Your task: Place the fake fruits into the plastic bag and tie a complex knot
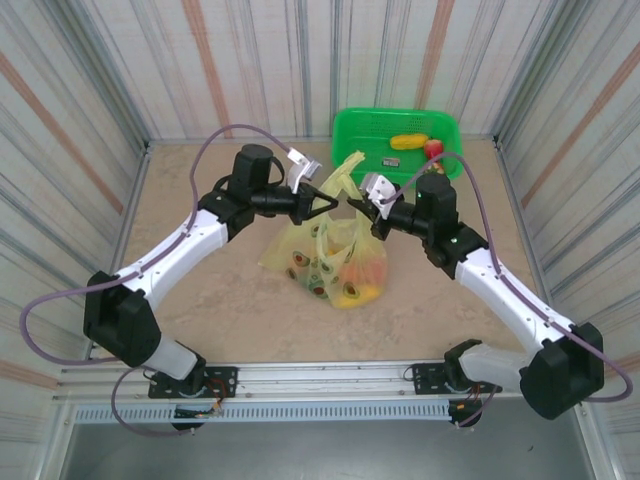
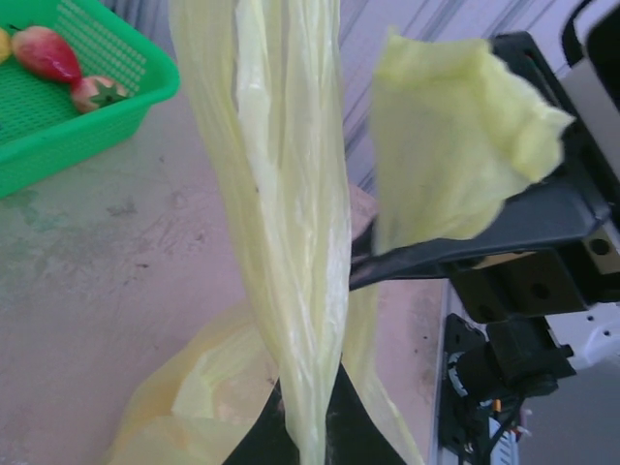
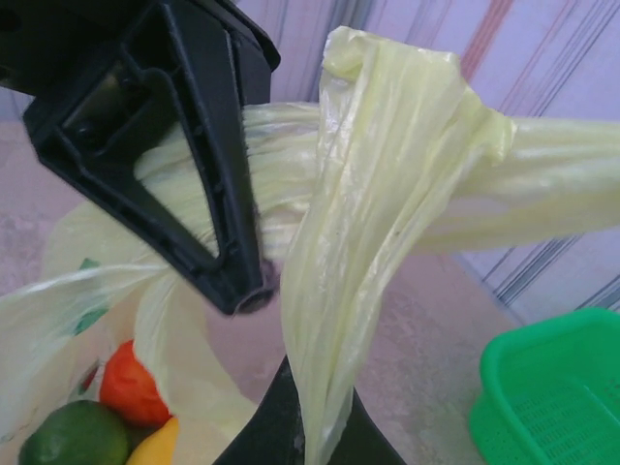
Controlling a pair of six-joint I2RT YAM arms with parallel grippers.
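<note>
Right now your left jaws are clamping shut on one handle strip (image 2: 286, 242) of the plastic bag (image 1: 290, 255), and your right jaws are pinching the other strip (image 3: 325, 320). Both strips are running upright, crossing above the bag. It is sitting mid-frame on the beige marbled bench (image 1: 220, 300), green round motifs (image 1: 320, 270) showing, fake fruits (image 1: 362, 285) inside. Striped wall panels (image 1: 100, 80) are enclosing the bench.

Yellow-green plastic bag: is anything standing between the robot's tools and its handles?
Nothing visible does. The left tool and the right tool are each shut directly on a twisted handle strip of the thin translucent yellow-green plastic bag.
</note>
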